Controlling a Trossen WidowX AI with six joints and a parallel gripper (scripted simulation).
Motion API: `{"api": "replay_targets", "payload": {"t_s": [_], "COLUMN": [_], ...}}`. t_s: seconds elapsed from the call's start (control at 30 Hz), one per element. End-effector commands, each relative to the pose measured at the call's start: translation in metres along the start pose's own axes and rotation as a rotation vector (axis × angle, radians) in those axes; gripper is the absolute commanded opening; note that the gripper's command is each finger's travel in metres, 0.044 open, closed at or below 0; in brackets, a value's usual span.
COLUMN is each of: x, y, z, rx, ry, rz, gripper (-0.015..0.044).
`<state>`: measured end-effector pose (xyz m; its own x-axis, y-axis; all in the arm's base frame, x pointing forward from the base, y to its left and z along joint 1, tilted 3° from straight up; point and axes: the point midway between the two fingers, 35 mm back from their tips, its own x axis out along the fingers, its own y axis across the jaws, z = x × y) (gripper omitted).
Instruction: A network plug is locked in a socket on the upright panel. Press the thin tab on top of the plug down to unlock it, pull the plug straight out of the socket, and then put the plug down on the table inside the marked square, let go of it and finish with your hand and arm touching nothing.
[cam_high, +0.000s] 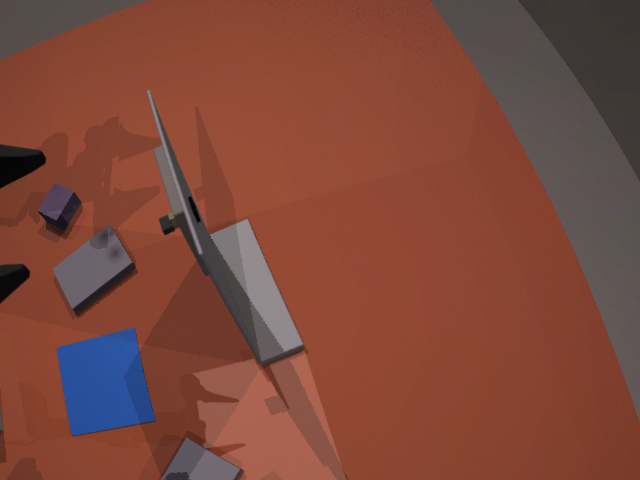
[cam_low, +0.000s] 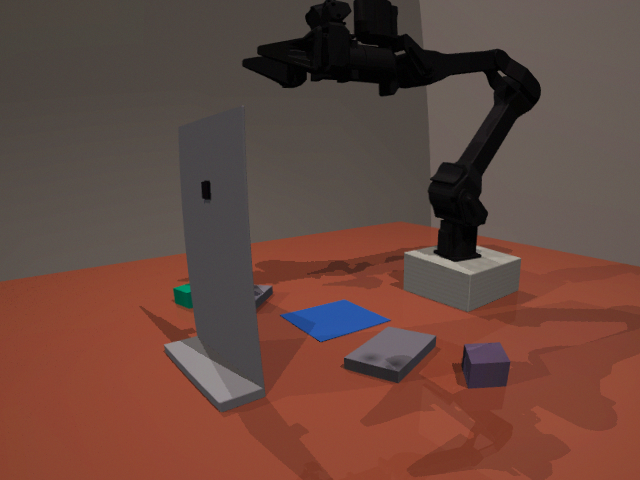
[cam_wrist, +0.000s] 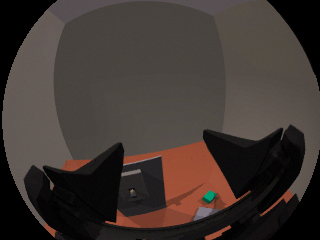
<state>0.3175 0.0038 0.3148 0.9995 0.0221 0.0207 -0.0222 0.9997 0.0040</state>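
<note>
The plug (cam_high: 166, 224) (cam_wrist: 132, 192) is a small dark body with a beige part against the socket side of the upright grey panel (cam_high: 184, 180) (cam_low: 222, 248) (cam_wrist: 155, 190). Its tab is too small to make out. The exterior view shows the panel's back with a dark slot (cam_low: 206, 190); the plug is hidden there. The marked square (cam_high: 93, 387) (cam_low: 336, 320) is blue and lies flat on the table. My gripper (cam_high: 37, 214) (cam_low: 250, 56) (cam_wrist: 163, 141) is open and empty, high above the table on the plug's side of the panel, apart from the plug.
A grey slab (cam_high: 93, 273) (cam_low: 387, 351) and a purple block (cam_high: 59, 202) (cam_low: 486, 364) lie on the plug's side of the panel. Another grey slab (cam_high: 206, 462) (cam_low: 263, 293) (cam_wrist: 204, 214) and a green block (cam_low: 183, 295) (cam_wrist: 209, 196) lie beyond the square. The panel stands on a pale foot (cam_high: 263, 289) (cam_low: 206, 372).
</note>
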Motion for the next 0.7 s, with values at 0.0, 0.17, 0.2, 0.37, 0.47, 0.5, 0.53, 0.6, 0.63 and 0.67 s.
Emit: {"api": "replay_targets", "payload": {"t_s": [0.0,0.17,0.2,0.37,0.47,0.5,0.53,0.6,0.63,0.67], "x": [0.0,0.005,0.006,0.008,0.008,0.008,0.007,0.006,0.005,0.004], "y": [0.0,0.002,0.003,0.005,0.007,0.007,0.007,0.008,0.009,0.009], "z": [-0.001,-0.019,-0.023,-0.045,-0.057,-0.062,-0.066,-0.074,-0.078,-0.082], "rx": [0.006,0.154,0.189,0.361,0.464,0.498,0.532,0.601,0.635,0.669], "ry": [0.0,0.006,0.008,0.026,0.042,0.048,0.055,0.069,0.077,0.085], "rz": [0.002,0.052,0.064,0.121,0.154,0.165,0.175,0.196,0.207,0.217], "gripper": [0.0374,0.0243,0.0216,0.0156,0.0156,0.0156,0.0156,0.0156,0.0156,0.0156]}}
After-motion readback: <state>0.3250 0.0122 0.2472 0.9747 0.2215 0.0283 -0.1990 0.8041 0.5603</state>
